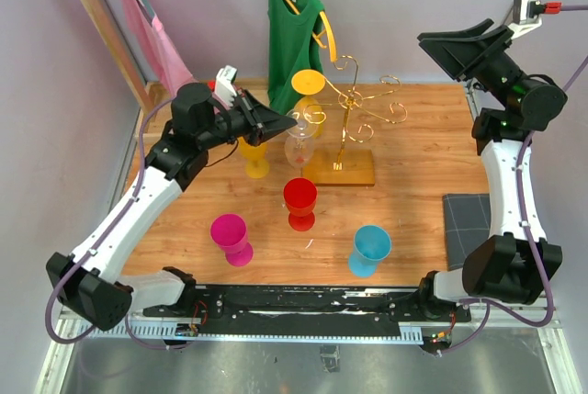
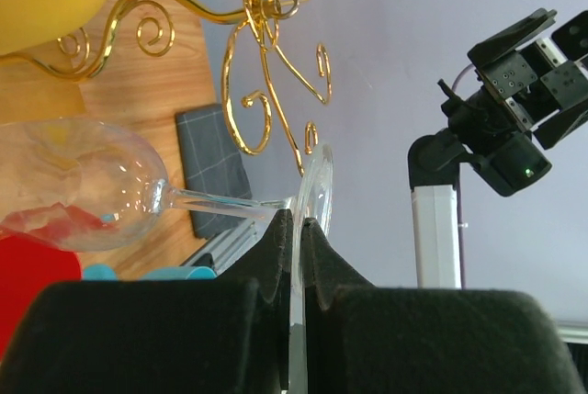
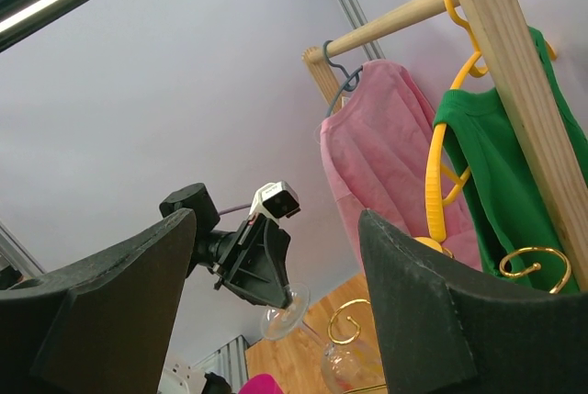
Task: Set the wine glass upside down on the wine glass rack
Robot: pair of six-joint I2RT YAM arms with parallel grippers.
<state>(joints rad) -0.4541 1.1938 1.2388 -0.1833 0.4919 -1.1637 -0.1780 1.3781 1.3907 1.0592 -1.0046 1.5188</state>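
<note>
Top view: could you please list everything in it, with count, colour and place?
wine glass: 1, clear, held aloft, back centre
rack: 1, gold, just right of the glass
yellow goblets: 2, one on the table left of the glass, one up at the rack
red goblet: 1, table centre
magenta goblet: 1, near left
blue goblet: 1, near right
mat: 1, dark grey, right edge
clothes frame: 1, wood, behind the table
garments: 2, pink and green, hanging on the frame
table: 1, wood-brown
left gripper: 1, black, shut on the glass's foot
right gripper: 1, black, open, raised back right
</note>
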